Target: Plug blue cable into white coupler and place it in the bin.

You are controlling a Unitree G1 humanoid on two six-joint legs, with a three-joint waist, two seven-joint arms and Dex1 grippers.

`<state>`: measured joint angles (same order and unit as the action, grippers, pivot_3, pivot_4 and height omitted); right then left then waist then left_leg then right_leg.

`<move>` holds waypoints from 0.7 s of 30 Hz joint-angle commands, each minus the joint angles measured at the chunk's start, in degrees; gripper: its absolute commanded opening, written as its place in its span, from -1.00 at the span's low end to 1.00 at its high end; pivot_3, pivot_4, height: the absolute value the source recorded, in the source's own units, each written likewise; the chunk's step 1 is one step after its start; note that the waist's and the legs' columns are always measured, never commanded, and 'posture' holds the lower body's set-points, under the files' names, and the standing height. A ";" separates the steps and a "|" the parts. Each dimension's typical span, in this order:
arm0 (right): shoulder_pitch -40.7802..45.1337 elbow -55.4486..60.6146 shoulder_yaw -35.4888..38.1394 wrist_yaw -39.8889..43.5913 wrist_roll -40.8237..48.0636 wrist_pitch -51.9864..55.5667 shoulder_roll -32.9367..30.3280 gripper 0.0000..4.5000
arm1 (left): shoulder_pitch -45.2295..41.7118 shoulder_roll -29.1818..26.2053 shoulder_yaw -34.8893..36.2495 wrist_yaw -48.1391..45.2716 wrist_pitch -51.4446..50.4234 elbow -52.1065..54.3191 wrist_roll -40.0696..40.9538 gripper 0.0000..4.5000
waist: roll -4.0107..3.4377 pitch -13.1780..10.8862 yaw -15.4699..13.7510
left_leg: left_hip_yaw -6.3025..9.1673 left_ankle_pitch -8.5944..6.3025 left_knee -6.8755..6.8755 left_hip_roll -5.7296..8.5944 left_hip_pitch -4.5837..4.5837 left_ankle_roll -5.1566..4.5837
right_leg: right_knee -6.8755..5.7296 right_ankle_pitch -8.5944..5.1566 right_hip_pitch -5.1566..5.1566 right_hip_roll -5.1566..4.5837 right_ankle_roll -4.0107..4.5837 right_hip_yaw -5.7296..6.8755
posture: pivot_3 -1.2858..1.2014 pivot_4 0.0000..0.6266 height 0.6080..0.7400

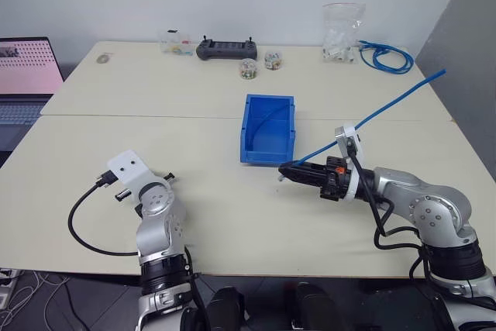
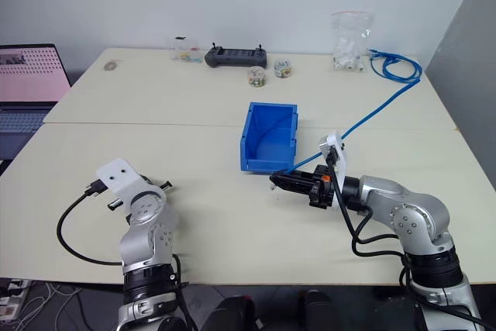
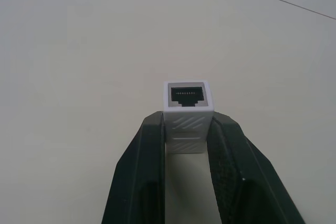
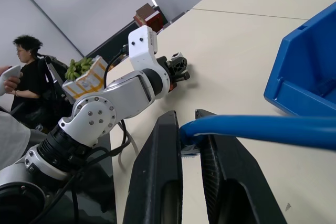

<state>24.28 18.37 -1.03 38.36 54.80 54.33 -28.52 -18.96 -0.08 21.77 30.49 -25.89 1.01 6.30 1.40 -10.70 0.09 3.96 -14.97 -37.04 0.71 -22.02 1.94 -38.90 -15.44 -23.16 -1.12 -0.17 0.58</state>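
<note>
Surface [image 1: 232,215]: I see a pale top made of two slabs, with a seam running across just behind the bin.
Laptop [image 1: 23,83]: it stands open at the far left edge, its screen lit pink.
Bin [image 1: 267,128]: bright blue, open-topped, it sits near the middle of the surface, just behind my right gripper.
Blue cable [image 1: 372,118]: it runs from my right gripper up and away to the right, its far end held above the surface; one end is pinched near the plug between the right fingers [image 4: 163,177].
Cable bundle [image 1: 385,56]: a coil of blue cables lies at the far right corner, beside a clear bag [image 1: 342,30] holding white pieces.
Controller [image 1: 225,49]: dark, at the far edge, with small jars just beside it.
Right gripper [image 1: 288,172]: clenched on the blue cable, pointing left over the surface in front of the bin.
Left gripper [image 3: 186,135]: clamped on the white coupler, low over bare surface at the near left, well apart from the bin.
White coupler [image 3: 188,109]: it sits between the left fingers [image 3: 147,145], its dark socket facing the wrist camera.
</note>
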 commanded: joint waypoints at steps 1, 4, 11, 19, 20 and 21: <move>0.41 2.30 1.83 -0.38 0.73 -0.52 0.29 -0.92 | 3.88 -1.53 -0.62 -4.06 -3.74 4.35 0.66 -0.65 | 0.00 0.00 0.10 | -0.02 0.00 0.01 -0.01 0.01 0.00 | -0.01 0.00 0.00 0.00 0.00 -0.02 | 0.03 -0.52 1.00; -0.18 2.87 2.06 -0.90 0.60 -0.67 0.28 -0.92 | 7.01 -4.82 -2.76 -11.77 -6.30 8.00 2.39 -0.65 | -0.01 0.00 0.13 | -0.02 0.00 0.01 -0.01 0.04 0.00 | -0.03 0.00 0.00 0.00 0.00 -0.02 | 0.03 -0.52 1.00; -5.31 8.53 2.89 -2.27 -0.82 -1.82 -1.64 -0.92 | 13.42 -22.69 -19.51 -51.21 -14.50 17.84 14.58 -0.65 | -0.01 0.01 -0.41 | 0.06 0.00 0.00 0.06 -0.01 0.01 | -0.01 -0.01 0.02 -0.01 0.01 0.06 | 0.03 -0.52 1.00; -11.20 13.66 3.10 -3.44 -3.08 -3.42 -3.32 -0.92 | 6.28 -39.10 -36.21 -84.61 -7.71 15.67 15.52 -0.65 | -0.07 0.03 -0.10 | 0.11 -0.01 0.06 0.23 -0.02 -0.02 | 0.09 -0.04 0.03 -0.17 0.01 0.03 | 0.03 -0.52 1.00; -11.78 14.13 3.04 -3.55 -3.45 -3.73 -3.57 -0.92 | 4.87 -39.64 -37.50 -87.28 -5.66 14.42 14.71 -0.65 | -0.06 0.02 -0.08 | 0.09 -0.01 0.07 0.19 -0.01 -0.02 | 0.08 -0.04 0.03 -0.16 0.03 0.02 | 0.03 -0.52 1.00; -12.18 14.50 2.83 -3.58 -3.98 -4.08 -3.77 -0.92 | 3.60 -40.02 -38.56 -89.31 -4.03 13.06 13.92 -0.65 | -0.06 0.02 -0.01 | 0.12 -0.01 0.06 0.15 -0.02 -0.02 | 0.08 -0.05 0.02 -0.11 0.03 0.06 | 0.03 -0.52 1.00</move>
<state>12.21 30.05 1.04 34.86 51.27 51.87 -31.61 -13.59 -39.34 -14.64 -53.67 -33.93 15.29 21.51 1.34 -10.67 0.08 4.05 -14.98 -36.98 0.80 -22.04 1.92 -38.82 -15.49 -23.15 -1.18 -0.13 0.64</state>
